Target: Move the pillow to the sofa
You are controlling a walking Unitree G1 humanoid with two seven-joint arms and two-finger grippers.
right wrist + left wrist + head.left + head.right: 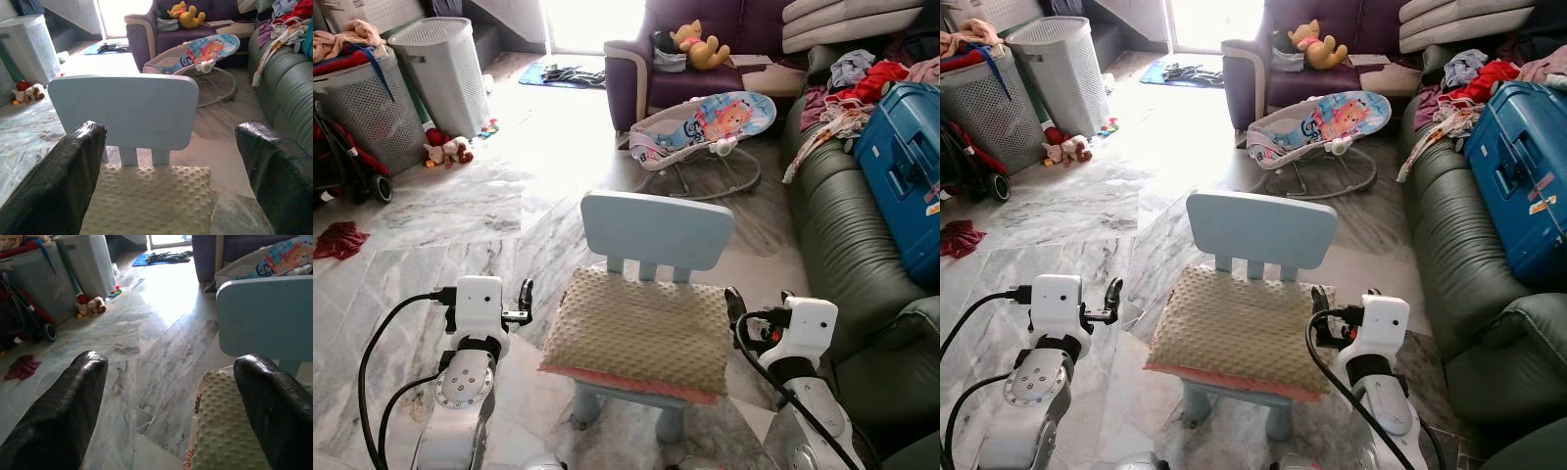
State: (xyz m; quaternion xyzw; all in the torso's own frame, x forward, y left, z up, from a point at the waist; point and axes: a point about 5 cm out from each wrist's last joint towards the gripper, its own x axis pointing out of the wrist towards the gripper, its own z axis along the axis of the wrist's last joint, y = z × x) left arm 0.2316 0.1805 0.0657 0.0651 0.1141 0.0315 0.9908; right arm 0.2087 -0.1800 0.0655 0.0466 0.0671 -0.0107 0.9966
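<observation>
The left gripper [525, 299] is raised at the left side of the small blue chair [656, 233], its silver arm bent up from below and a black cable looping off the wrist. In the left wrist view its two black fingers [63, 411] stand wide apart, holding nothing, with the marble floor [460, 225] between them and the edge of the pillow just inside the far one.

Far left, two grey laundry baskets [445, 73] stand by the wall; the nearer-left one is heaped with red and peach clothes, and the contents of the other cannot be seen. A small soft toy [445, 152] lies on the floor at their foot, and a red cloth [340, 240] lies apart from them.

The pillow [641, 333] lies flat on the seat of the chair, between the two grippers. It is beige with a dotted, bumpy top and a pink underside showing along its front edge, which overhangs the seat.

The right gripper [736, 305] is raised beside the pillow's right edge, fingers [58, 181] spread wide and empty, with the chair back between them in the right wrist view.

Right of that runs the green sofa [847, 255], carrying a blue suitcase [906, 171] and loose clothes
</observation>
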